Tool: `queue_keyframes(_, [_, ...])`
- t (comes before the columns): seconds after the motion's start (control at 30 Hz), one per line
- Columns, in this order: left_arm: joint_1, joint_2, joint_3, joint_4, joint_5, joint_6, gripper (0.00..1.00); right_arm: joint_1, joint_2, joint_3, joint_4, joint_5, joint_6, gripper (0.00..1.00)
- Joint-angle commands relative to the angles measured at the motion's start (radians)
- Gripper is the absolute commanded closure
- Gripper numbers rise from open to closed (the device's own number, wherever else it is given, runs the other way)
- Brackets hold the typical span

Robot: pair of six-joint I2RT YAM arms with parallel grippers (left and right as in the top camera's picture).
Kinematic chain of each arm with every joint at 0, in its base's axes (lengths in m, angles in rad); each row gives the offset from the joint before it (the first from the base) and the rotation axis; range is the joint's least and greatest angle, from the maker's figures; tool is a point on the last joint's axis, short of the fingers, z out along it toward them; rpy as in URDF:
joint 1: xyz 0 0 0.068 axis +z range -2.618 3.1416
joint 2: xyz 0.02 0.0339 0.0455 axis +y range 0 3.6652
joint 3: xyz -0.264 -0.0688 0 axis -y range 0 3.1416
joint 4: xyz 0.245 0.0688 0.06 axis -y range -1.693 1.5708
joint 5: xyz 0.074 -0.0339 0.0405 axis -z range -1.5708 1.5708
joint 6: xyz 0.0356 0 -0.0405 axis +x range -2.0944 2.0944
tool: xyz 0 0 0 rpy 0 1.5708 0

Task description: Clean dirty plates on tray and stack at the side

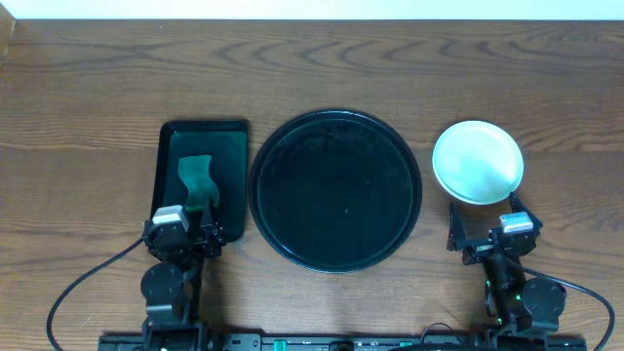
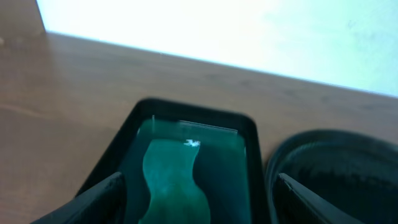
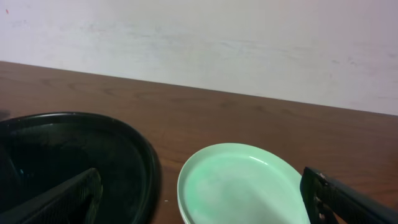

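Sitting on the table [image 1: 97,97] toward its right edge, the plates [image 1: 478,162] form one stack just beside the tray [image 1: 336,195], apart from its rim. The top plate is pale mint and looks clean in the right wrist view [image 3: 242,186]. How many plates lie under it I cannot tell. The tray, round, black and glossy with a raised rim, lies at the middle of the table, nearer the front edge than the back.

The right claw [image 1: 487,224] is just in front of the stack, on the side of the front edge, its jaws spread wide and holding nothing. In its own camera the two fingers [image 3: 62,199] frame the top plate without touching it.

Left of the black tray, nearly touching it, lies a smaller dark green rectangular tray [image 1: 234,156] with a green wiping pad [image 1: 198,180] inside, wavy along its sides. The left claw [image 1: 185,222] is over this tray's front end, jaws wide apart, the pad [image 2: 171,180] between the fingers [image 2: 106,193] but not gripped.
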Motion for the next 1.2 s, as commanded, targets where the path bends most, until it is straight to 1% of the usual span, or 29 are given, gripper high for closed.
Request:
queue_keyframes(0.0, [-0.002, -0.063, -0.008, -0.054, 0.001, 0.018, 0.25, 0.007, -0.006, -0.005, 0.000, -0.008, -0.010, 0.01])
queue_keyframes(0.07, [-0.003, -0.086, -0.008, -0.050, 0.001, 0.017, 0.25, 0.007, -0.006, -0.005, 0.000, -0.008, -0.010, 0.01])
queue_keyframes(1.17, [-0.003, -0.063, -0.008, -0.052, 0.002, 0.017, 0.25, 0.007, -0.006, -0.005, 0.000, -0.008, -0.010, 0.01])
